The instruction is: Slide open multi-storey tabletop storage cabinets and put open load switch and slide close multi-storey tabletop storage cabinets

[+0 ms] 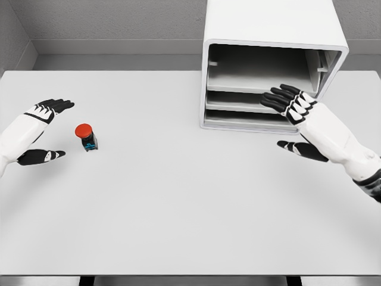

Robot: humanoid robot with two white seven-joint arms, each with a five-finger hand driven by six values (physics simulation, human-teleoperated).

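Note:
A white multi-storey cabinet (271, 24) stands at the table's back right, its front facing me with stacked drawer trays (238, 101) showing inside. My right hand (292, 122) hovers just in front of its lower right corner, fingers spread, holding nothing. The load switch (87, 136), a small dark body with a red round cap, stands on the table at the left. My left hand (47, 128) floats a little to the left of the switch, thumb and fingers apart, not touching it.
The white table (178, 208) stretches wide between the switch and the cabinet. Its front edge runs along the bottom of the view. A grey wall rises behind the cabinet.

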